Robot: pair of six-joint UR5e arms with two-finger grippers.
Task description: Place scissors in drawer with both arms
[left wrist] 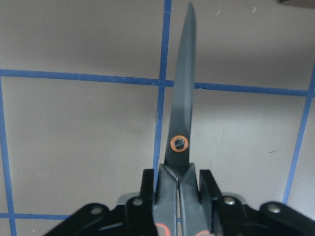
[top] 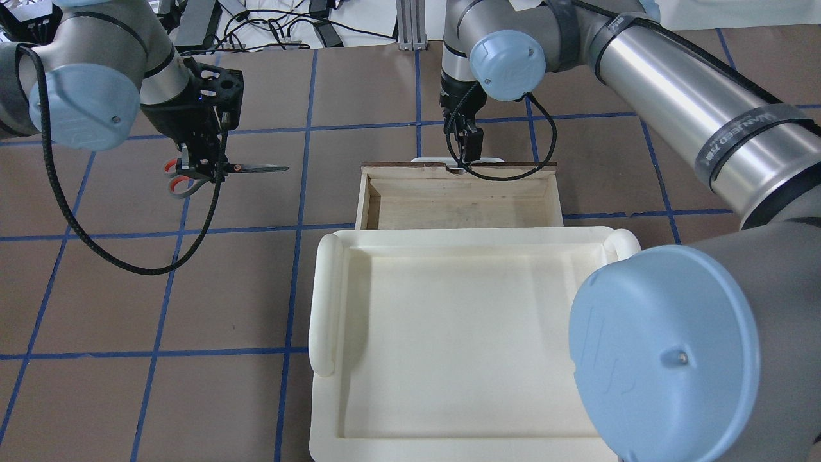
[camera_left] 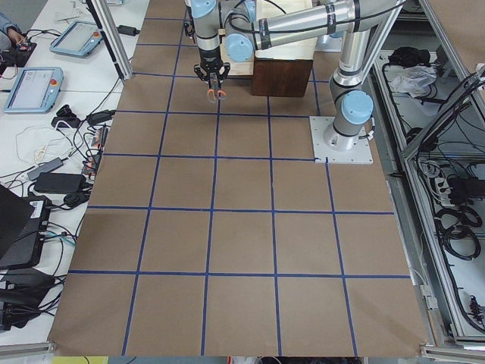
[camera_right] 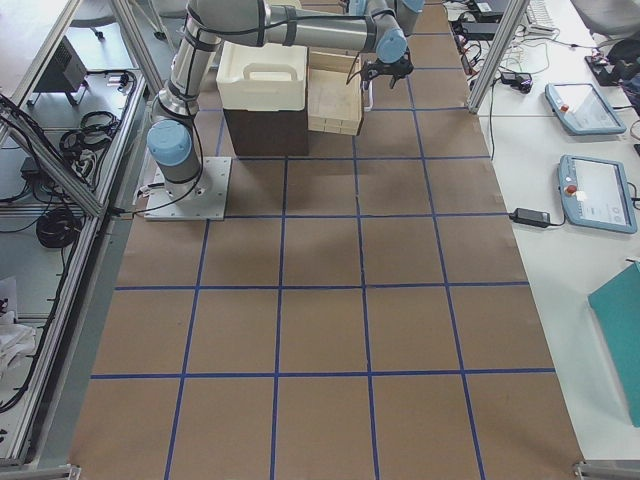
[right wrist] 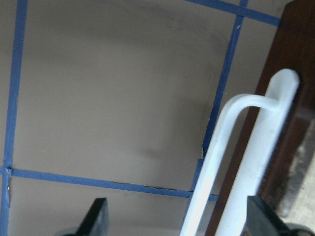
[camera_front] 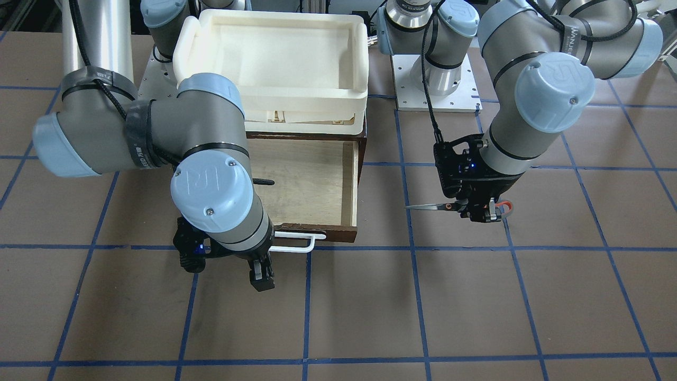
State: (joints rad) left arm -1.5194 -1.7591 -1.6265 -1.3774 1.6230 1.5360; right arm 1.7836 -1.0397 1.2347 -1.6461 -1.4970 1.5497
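Observation:
The scissors [camera_front: 433, 207] are held level above the table, left of the drawer in the overhead view [top: 256, 169]. My left gripper [camera_front: 484, 211] is shut on them just behind the pivot, with the blades pointing towards the drawer. The left wrist view shows the blade [left wrist: 182, 123] sticking out between the pads. The dark brown drawer [camera_front: 328, 233] is pulled out and its pale plywood floor [top: 449, 205] is bare. My right gripper [camera_front: 259, 272] is open at the drawer's front. Its white bar handle [right wrist: 236, 162] lies between the fingers; I cannot tell if they touch it.
A white foam tray [top: 324, 301] sits on the cabinet top, just behind the open drawer. The right arm's wrist [camera_front: 211, 185] hangs over the drawer's near-left part. The arms' base plates [camera_front: 436, 95] stand at the robot's side. Brown table with blue grid tape all around.

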